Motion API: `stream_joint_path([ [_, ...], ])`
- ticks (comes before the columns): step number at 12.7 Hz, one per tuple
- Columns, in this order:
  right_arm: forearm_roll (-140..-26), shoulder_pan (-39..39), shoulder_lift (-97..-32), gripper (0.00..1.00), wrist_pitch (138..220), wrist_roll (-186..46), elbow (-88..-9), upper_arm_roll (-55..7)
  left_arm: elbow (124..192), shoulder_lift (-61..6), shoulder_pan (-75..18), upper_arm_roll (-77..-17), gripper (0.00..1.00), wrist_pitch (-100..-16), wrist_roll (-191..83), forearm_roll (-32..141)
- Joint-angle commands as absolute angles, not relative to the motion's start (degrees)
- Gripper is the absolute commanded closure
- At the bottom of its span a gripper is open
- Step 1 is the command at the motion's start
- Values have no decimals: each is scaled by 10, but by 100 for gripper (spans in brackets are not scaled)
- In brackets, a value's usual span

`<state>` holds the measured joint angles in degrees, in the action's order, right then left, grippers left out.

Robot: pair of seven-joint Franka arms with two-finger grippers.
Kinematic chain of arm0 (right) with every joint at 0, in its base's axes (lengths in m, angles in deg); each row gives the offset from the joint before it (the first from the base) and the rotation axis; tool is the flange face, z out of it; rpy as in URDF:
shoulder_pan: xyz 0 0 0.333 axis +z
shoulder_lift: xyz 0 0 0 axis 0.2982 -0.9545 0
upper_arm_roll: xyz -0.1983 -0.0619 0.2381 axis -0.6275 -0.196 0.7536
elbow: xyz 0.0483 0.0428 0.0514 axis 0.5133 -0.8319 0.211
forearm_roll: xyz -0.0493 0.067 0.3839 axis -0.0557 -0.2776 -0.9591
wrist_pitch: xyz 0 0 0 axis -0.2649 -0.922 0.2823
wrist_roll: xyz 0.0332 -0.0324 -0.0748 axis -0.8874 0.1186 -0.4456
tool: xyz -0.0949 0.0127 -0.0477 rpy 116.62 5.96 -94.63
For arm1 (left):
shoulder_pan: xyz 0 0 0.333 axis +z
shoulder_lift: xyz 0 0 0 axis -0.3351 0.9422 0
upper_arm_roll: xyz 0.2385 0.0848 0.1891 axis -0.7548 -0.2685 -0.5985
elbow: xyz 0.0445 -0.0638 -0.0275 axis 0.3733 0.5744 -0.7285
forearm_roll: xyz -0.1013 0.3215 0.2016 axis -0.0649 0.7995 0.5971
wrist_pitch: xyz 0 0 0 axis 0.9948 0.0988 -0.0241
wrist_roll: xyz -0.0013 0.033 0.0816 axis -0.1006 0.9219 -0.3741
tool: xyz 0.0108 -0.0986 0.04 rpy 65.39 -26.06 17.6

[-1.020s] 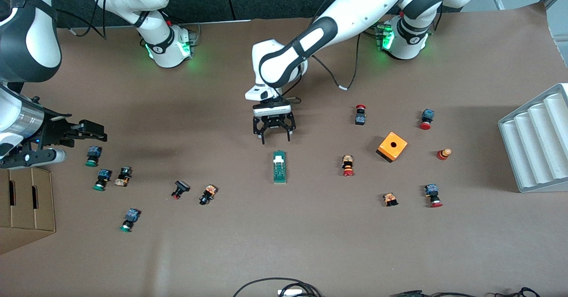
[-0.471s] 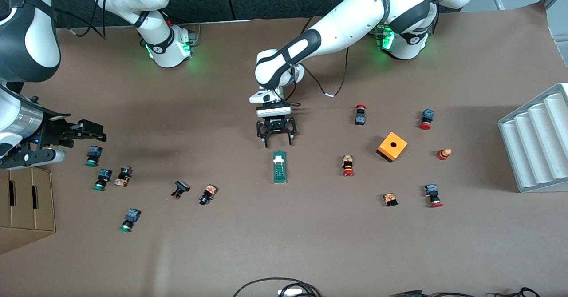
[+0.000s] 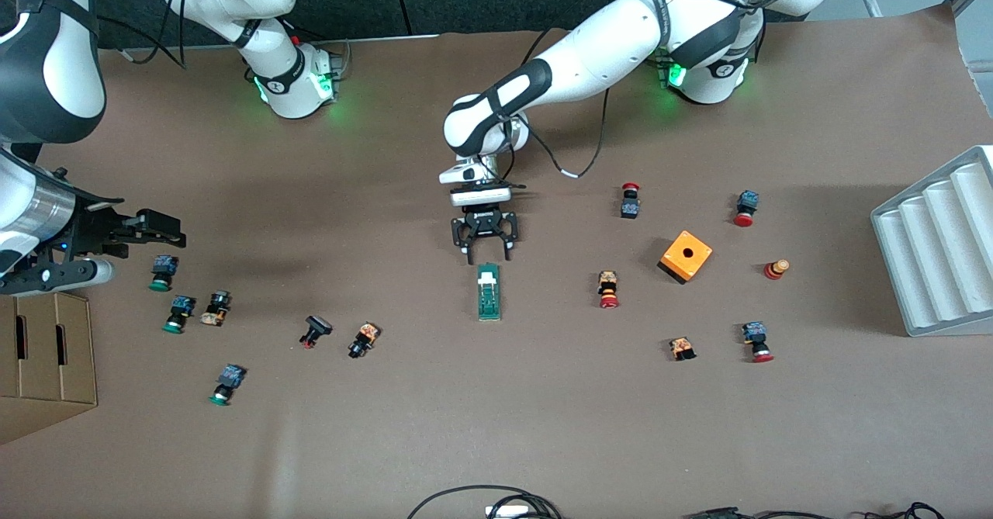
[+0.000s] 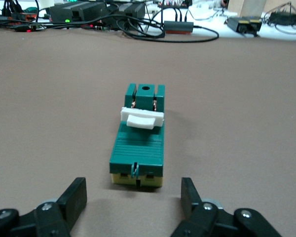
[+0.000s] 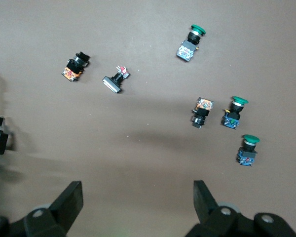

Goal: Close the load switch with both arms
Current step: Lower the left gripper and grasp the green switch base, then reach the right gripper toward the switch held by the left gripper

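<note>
The load switch (image 3: 489,292) is a narrow green block with a white sliding piece, lying mid-table. In the left wrist view the load switch (image 4: 138,148) lies lengthwise, its yellow-edged end toward the fingers and its white slider (image 4: 142,118) past the middle. My left gripper (image 3: 487,254) sits low, just off the switch's end that faces the robot bases. It is open, and the left gripper (image 4: 133,193) has nothing between its fingers. My right gripper (image 3: 175,232) hangs open and empty at the right arm's end of the table; the right gripper (image 5: 138,195) is above bare table beside several green-capped push buttons.
An orange cube with a hole (image 3: 686,255) and several red-capped push buttons lie toward the left arm's end. A white grooved rack (image 3: 939,240) stands at that table end. A cardboard box (image 3: 46,364) sits under the right arm. Cables (image 3: 489,503) lie at the front edge.
My left gripper has come down and closer to the load switch's end, and its fingers have narrowed somewhat. The right arm has not moved.
</note>
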<state>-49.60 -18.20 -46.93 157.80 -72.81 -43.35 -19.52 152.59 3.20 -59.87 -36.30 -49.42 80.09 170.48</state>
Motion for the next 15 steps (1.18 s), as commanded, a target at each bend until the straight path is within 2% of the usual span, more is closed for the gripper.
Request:
stream_joint_path([
  [1, -497, -184, -472, 0, 1581, -733, -425, -194, 1491, 50, -612, -369, 23, -479, 816, 1719],
  [5, -506, -183, -475, 0, 1587, -733, -425, -193, 1491, 68, -612, -369, 27, -453, 816, 1743],
  [10, -508, -179, -475, 0, 1587, -731, -425, -192, 1492, 70, -614, -369, 63, -452, 826, 1754],
  [15, -507, -180, -480, 0, 1587, -732, -425, -192, 1492, 68, -614, -369, 63, -453, 830, 1754],
])
